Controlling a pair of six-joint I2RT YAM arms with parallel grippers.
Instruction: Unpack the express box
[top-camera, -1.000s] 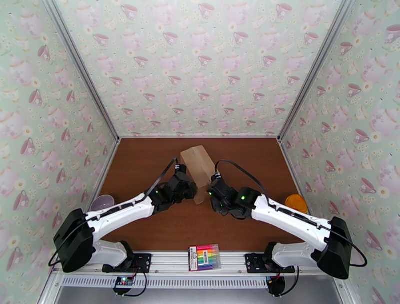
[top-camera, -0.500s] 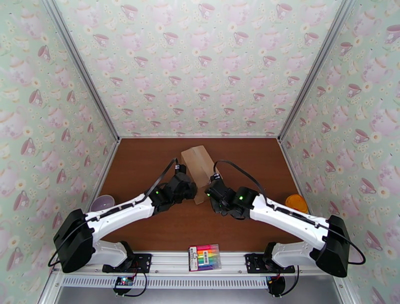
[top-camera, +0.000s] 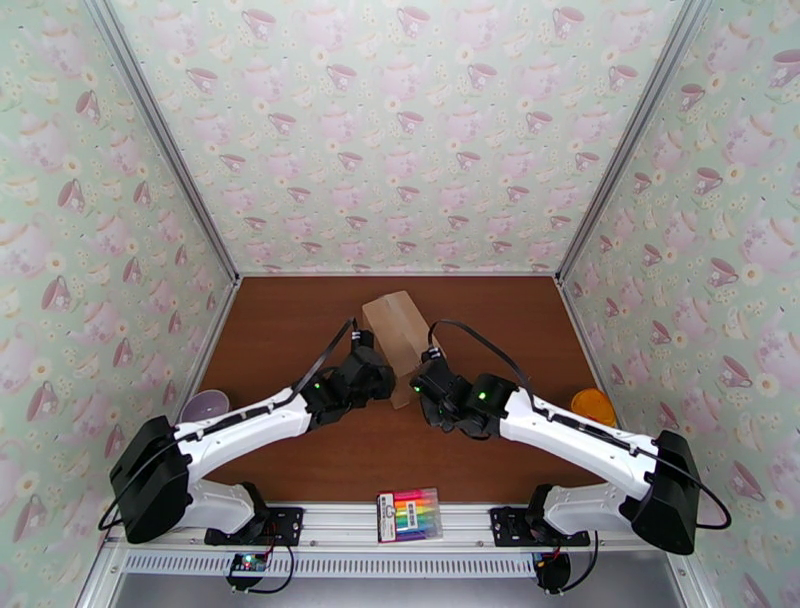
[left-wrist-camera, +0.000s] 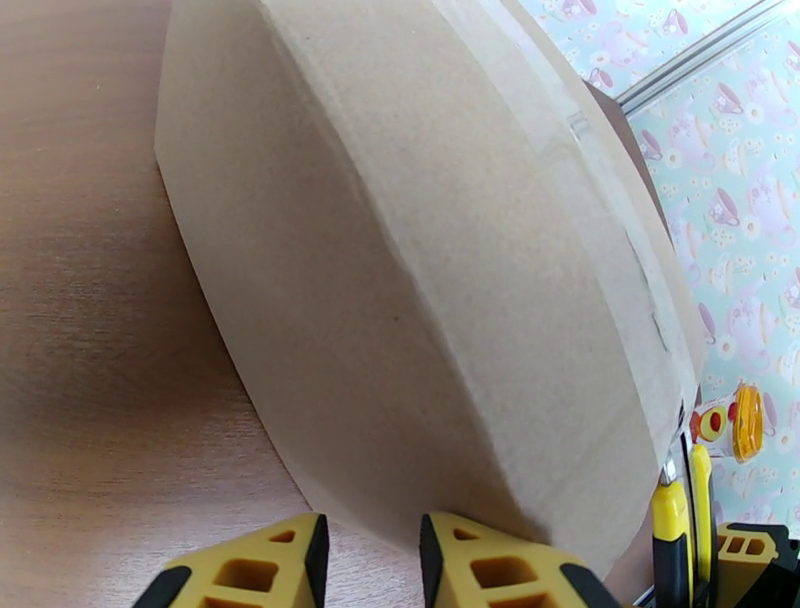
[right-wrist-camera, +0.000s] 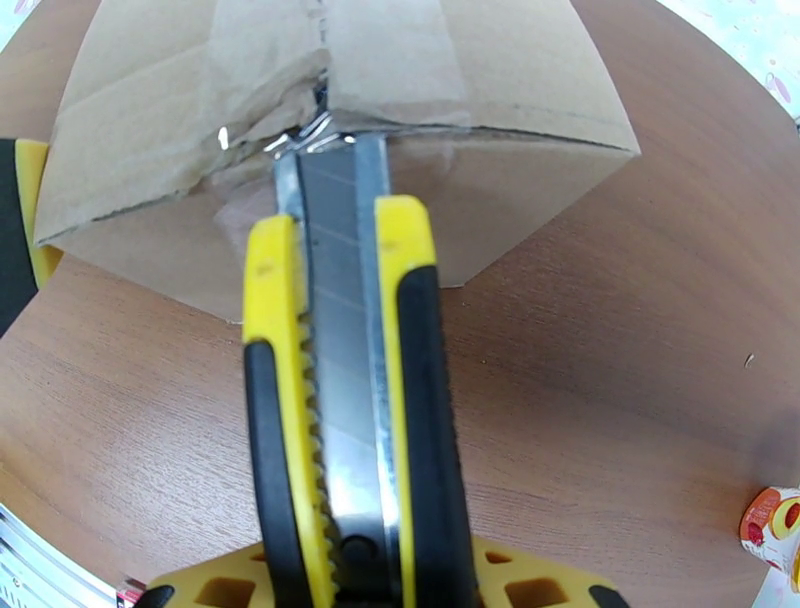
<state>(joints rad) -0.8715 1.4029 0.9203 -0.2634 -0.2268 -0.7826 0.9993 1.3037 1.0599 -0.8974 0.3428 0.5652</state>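
Observation:
The express box (top-camera: 398, 330), a tan carton, lies at the table's middle with its taped seam facing the right arm. My right gripper (top-camera: 422, 384) is shut on a yellow-and-black utility knife (right-wrist-camera: 340, 380). The blade tip sits in the torn tape at the box's near top edge (right-wrist-camera: 320, 120). My left gripper (top-camera: 384, 384) stands against the box's left side (left-wrist-camera: 420, 260). Its yellow fingertips (left-wrist-camera: 250, 570) are a narrow gap apart with nothing between them, and the right one is under the box's lower corner. The knife (left-wrist-camera: 675, 530) also shows beyond that corner.
A pale purple bowl (top-camera: 204, 406) sits by the left wall and an orange round object (top-camera: 594, 407) by the right wall. A pack of rainbow markers (top-camera: 410, 514) lies on the front rail between the arm bases. Open brown table surrounds the box.
The right arm has edged left and forward, bringing the knife closer into the box's near end. The left arm and box have stayed put.

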